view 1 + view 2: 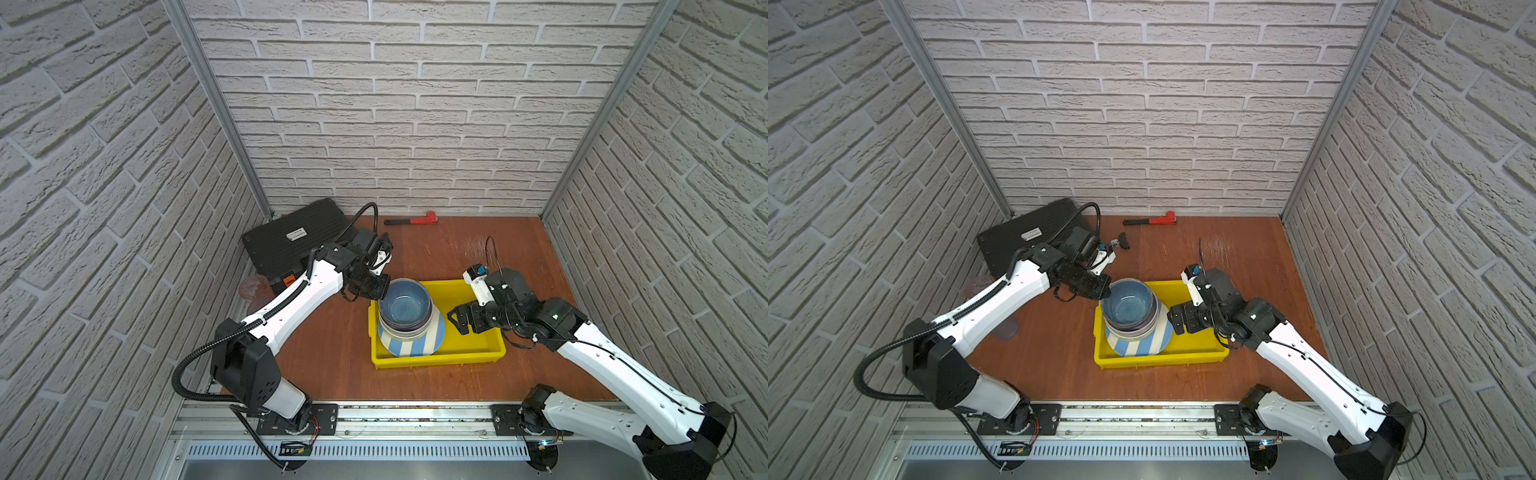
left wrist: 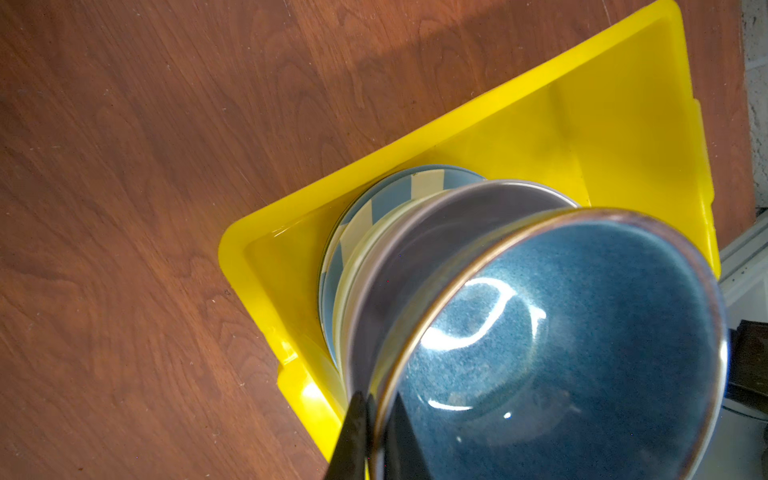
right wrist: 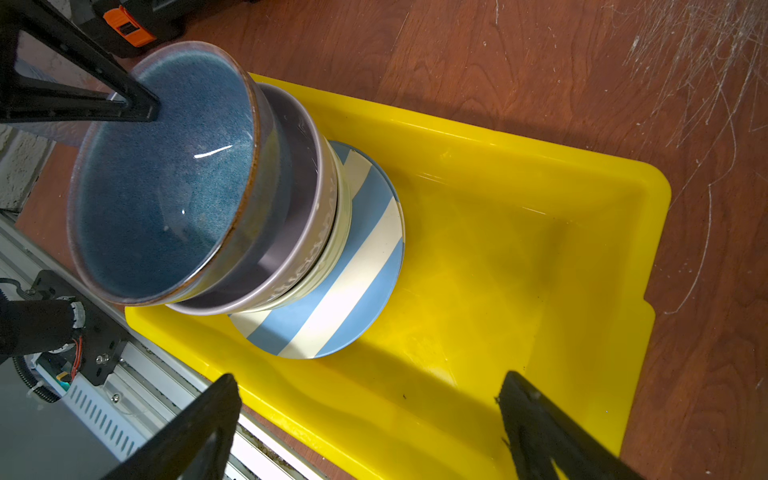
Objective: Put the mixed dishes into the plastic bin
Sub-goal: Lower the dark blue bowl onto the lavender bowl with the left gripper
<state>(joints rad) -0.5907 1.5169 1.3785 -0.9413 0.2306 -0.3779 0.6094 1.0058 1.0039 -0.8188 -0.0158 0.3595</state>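
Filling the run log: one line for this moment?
left gripper: shut on blue bowl rim | blue bowl: atop stacked bowls on striped plate in bin | right gripper: open, empty, over bin

White arms [image 1: 299, 299], black joints [image 1: 245, 365], ribbed black cables [image 1: 176, 374].

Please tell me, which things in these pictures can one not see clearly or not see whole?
- Tinted tumbler: both top views, mostly behind the left arm; how many stand there is unclear.
- Black case's label: both top views, too small to read.
- Lavender bowl, its raised lettering: right wrist view, skewed, unreadable.
- Whatever lies under the striped plate: the plate itself covers it in every view.
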